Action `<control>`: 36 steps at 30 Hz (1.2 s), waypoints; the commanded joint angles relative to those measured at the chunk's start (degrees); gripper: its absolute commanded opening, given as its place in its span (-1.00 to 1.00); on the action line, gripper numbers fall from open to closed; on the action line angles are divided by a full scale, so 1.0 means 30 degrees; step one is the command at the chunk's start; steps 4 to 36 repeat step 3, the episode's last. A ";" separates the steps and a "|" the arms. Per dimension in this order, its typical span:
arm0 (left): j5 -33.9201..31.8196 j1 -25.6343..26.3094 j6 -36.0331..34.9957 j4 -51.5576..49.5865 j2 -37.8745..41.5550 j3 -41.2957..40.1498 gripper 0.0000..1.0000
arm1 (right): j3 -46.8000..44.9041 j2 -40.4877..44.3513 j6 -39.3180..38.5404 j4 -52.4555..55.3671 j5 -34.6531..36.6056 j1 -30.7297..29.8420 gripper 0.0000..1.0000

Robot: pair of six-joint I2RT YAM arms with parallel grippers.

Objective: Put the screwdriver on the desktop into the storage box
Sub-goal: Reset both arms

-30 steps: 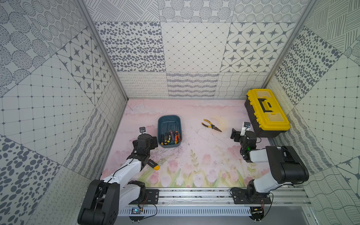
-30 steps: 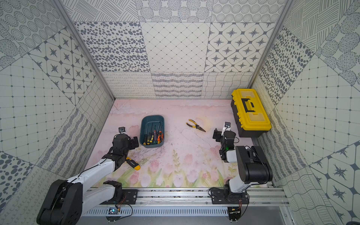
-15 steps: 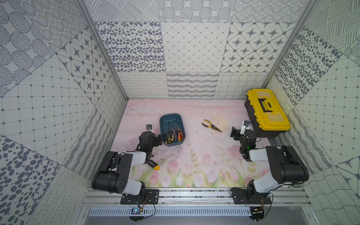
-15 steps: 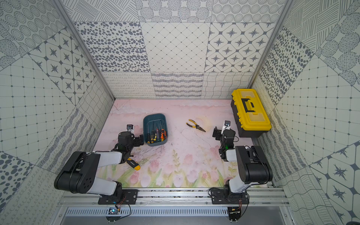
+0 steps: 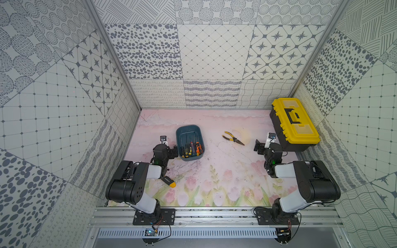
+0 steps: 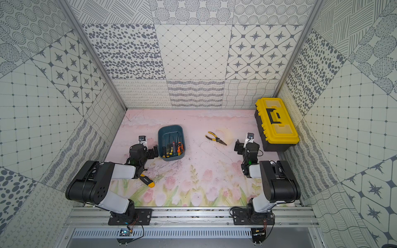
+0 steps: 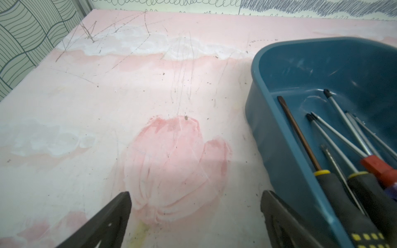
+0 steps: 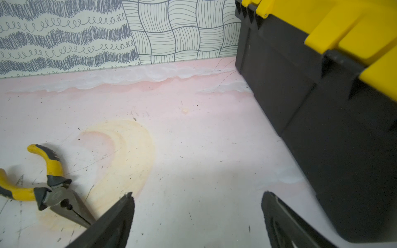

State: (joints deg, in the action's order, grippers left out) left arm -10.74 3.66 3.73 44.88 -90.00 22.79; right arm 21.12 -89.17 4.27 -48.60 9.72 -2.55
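Top views, both: one screwdriver (image 5: 168,182) with a black handle capped in yellow lies loose on the desktop (image 5: 225,163) near the front edge, its far end hidden under the left arm (image 5: 150,171). It is outside the storage box (image 5: 191,158), which stands further back and apart from it. The box holds several other screwdrivers (image 5: 190,148), handles toward the front. Low beside the box's left wall sits the left gripper (image 5: 172,151), jaws spread, nothing between them. Between the pliers (image 5: 233,138) and the yellow-and-black toolbox (image 5: 294,122) sits the right gripper (image 5: 258,147), jaws likewise spread and empty.

Left wrist view: the left gripper (image 7: 195,199) has both fingers (image 7: 120,206) wide apart over a printed pink tulip (image 7: 171,163) on bare desktop. One finger is just beside the storage box (image 7: 279,150); contact cannot be judged.

Right wrist view: the right gripper (image 8: 197,197) is spread over bare surface. The pliers (image 8: 49,186) lie beside one finger, their nose passing behind it; the toolbox (image 8: 311,107) stands beside the other. Contact with either cannot be judged.
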 commanded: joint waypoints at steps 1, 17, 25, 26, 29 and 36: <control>0.0708 -0.0177 0.0386 0.1092 0.0003 0.0273 0.98 | 0.0303 0.0160 -0.0084 -0.0515 0.0251 -0.0066 0.94; 0.0684 -0.0180 0.0340 0.1415 -0.0030 0.0117 0.98 | 0.0311 0.0166 -0.0100 -0.0510 0.0249 -0.0082 0.93; 0.0684 -0.0180 0.0340 0.1415 -0.0030 0.0117 0.98 | 0.0311 0.0166 -0.0100 -0.0510 0.0249 -0.0082 0.93; 0.0684 -0.0180 0.0340 0.1415 -0.0030 0.0117 0.98 | 0.0311 0.0166 -0.0100 -0.0510 0.0249 -0.0082 0.93; 0.0684 -0.0180 0.0340 0.1415 -0.0030 0.0117 0.98 | 0.0311 0.0166 -0.0100 -0.0510 0.0249 -0.0082 0.93; 0.0684 -0.0180 0.0340 0.1415 -0.0030 0.0117 0.98 | 0.0311 0.0166 -0.0100 -0.0510 0.0249 -0.0082 0.93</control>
